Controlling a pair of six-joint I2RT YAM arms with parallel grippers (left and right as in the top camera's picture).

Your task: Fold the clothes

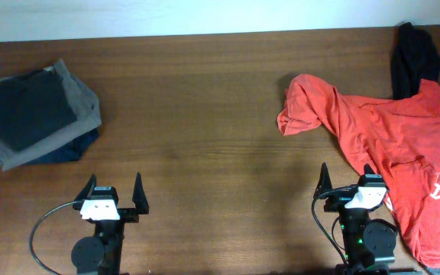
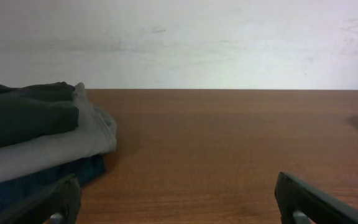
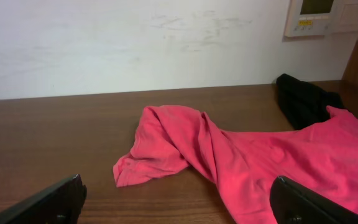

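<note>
A red-orange T-shirt (image 1: 392,130) lies crumpled at the right of the table, one sleeve bunched toward the middle; it also shows in the right wrist view (image 3: 260,155). A limp black garment (image 1: 412,52) lies at the far right edge, partly under the shirt, and shows in the right wrist view (image 3: 303,99). My right gripper (image 1: 346,181) is open and empty at the front edge, just left of the shirt's near part (image 3: 179,202). My left gripper (image 1: 114,191) is open and empty at the front left (image 2: 179,202).
A stack of folded clothes, dark grey on light grey on navy (image 1: 37,114), sits at the far left; it shows in the left wrist view (image 2: 36,134). A white wall runs behind the table. A wall panel (image 3: 316,15) hangs at the upper right.
</note>
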